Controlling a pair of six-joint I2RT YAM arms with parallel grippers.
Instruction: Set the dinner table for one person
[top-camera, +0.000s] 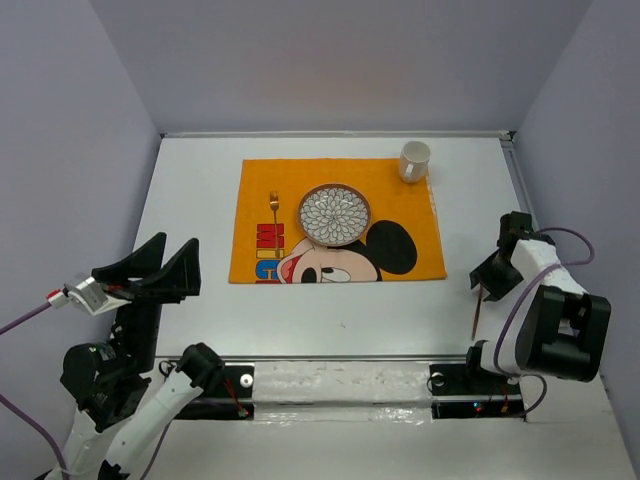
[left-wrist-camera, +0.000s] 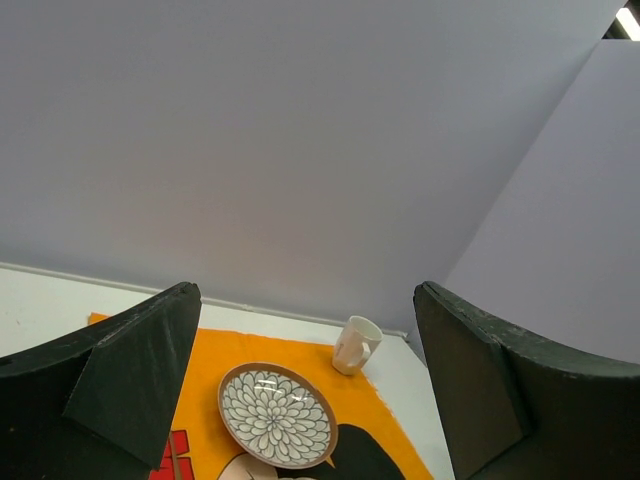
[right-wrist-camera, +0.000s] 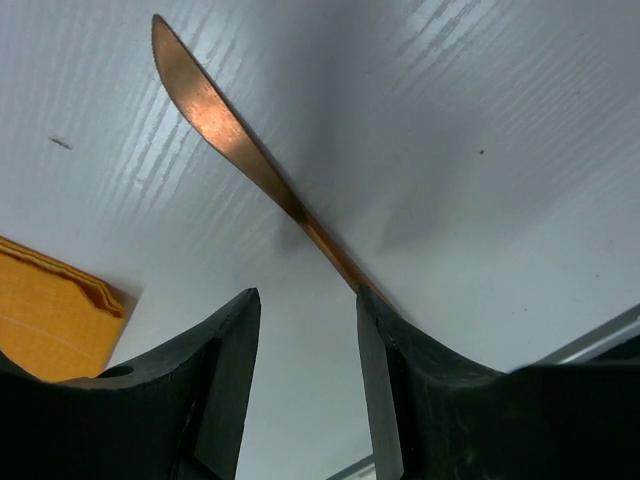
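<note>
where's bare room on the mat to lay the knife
Free: the mat right of the plate, below the mug, out to its right edge. Also bare table left of the mat. Tight: the strip between fork and plate.

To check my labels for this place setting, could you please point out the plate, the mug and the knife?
plate (top-camera: 335, 215): top external view, centre of its patterned face.
mug (top-camera: 414, 165): top external view, white outer wall.
knife (right-wrist-camera: 213, 108): right wrist view, middle of the copper blade.
</note>
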